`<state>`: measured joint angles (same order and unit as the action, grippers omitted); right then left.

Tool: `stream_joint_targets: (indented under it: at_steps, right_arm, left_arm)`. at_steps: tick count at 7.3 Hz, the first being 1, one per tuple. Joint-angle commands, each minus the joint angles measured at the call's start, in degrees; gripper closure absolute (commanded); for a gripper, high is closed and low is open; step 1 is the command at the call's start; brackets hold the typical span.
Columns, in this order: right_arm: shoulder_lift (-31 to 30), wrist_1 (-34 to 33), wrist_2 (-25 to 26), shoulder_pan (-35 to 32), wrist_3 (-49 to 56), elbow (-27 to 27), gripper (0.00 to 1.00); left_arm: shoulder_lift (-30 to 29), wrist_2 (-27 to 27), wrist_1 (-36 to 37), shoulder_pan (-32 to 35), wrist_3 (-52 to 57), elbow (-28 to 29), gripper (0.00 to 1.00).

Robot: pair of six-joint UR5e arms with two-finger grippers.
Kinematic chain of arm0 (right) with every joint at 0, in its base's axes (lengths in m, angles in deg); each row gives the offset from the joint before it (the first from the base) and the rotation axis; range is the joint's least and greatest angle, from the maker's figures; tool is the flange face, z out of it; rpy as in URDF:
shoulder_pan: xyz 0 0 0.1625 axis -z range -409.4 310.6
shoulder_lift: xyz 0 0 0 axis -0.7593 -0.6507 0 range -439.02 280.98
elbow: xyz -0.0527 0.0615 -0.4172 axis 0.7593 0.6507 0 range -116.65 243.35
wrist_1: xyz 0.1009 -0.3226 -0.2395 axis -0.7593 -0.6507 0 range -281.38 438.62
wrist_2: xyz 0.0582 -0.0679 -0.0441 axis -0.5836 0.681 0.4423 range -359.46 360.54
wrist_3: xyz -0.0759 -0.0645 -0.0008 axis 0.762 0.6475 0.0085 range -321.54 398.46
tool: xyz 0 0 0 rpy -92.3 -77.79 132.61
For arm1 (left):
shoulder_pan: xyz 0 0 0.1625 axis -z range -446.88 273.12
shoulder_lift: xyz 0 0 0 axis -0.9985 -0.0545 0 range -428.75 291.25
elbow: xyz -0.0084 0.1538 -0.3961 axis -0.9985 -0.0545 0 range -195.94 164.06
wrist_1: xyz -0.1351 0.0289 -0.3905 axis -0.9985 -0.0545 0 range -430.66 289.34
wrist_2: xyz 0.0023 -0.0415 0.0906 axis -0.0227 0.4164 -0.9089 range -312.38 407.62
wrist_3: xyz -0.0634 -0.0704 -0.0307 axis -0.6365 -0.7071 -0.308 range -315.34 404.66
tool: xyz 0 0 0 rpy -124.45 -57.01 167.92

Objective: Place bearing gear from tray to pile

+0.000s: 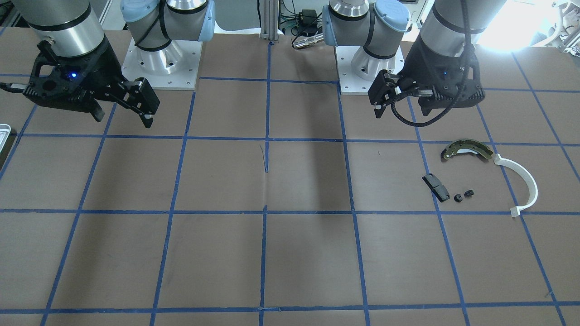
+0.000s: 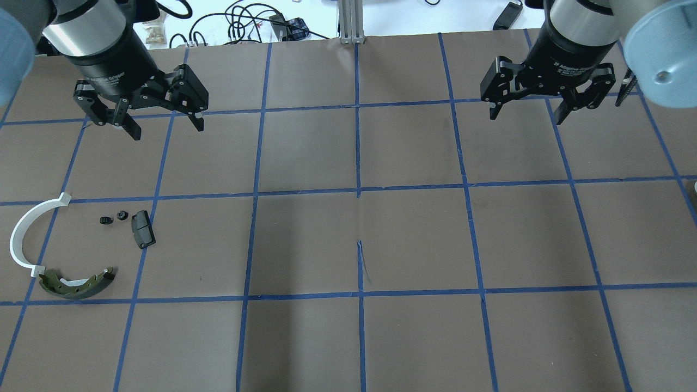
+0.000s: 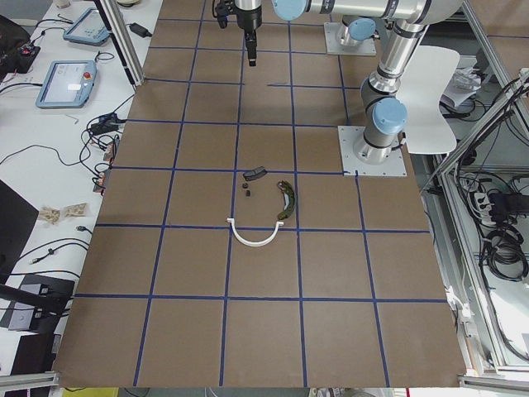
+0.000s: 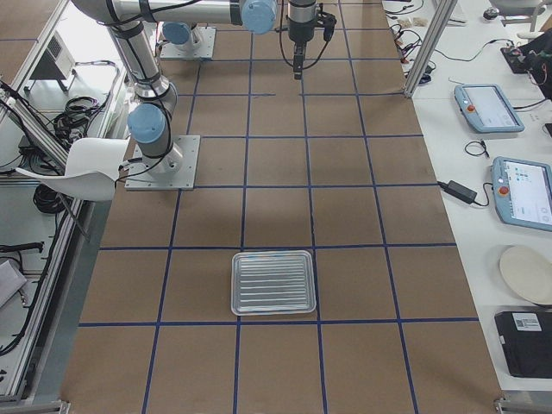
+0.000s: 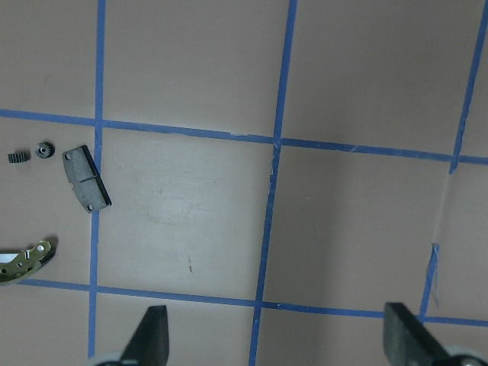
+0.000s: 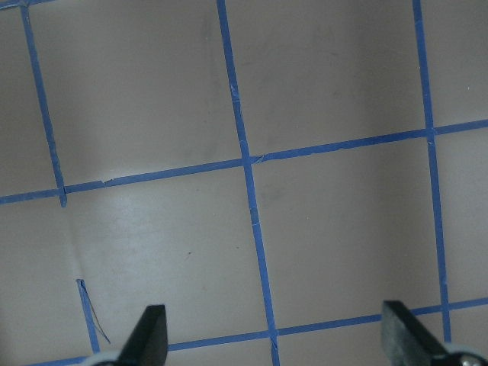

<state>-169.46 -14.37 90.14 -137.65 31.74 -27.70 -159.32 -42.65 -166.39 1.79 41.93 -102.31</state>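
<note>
Two small black gears (image 2: 122,215) (image 2: 105,220) lie on the table in the pile, beside a black block (image 2: 143,228), a white plastic arc (image 2: 24,239) and an olive brake shoe (image 2: 76,283). The gears also show in the front-facing view (image 1: 458,197) and the left wrist view (image 5: 43,150). The silvery tray (image 4: 272,282) lies far from the pile and looks bare. My left gripper (image 2: 166,129) is open and empty, raised above the table, nearer the table's middle than the pile. My right gripper (image 2: 526,117) is open and empty on the far side.
The brown table carries a blue tape grid. Arm bases (image 1: 163,63) stand at the table's robot-side edge. A sliver of the tray (image 1: 3,133) shows at the front-facing view's left edge. Benches with tablets and cables run along the outer side.
</note>
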Motion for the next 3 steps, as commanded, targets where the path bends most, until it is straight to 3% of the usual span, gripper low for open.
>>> stream_joint_targets:
  at_steps: [1,3]
  right_arm:
    - [0.0,0.0,0.05,0.0,0.04,0.0,0.0]
    - [0.0,0.0,0.05,0.0,0.04,0.0,0.0]
  left_arm:
    - [0.39,0.53,-0.51,-0.07,0.87,0.15,0.0]
    - [0.74,0.45,-0.51,0.02,0.88,-0.12,0.0]
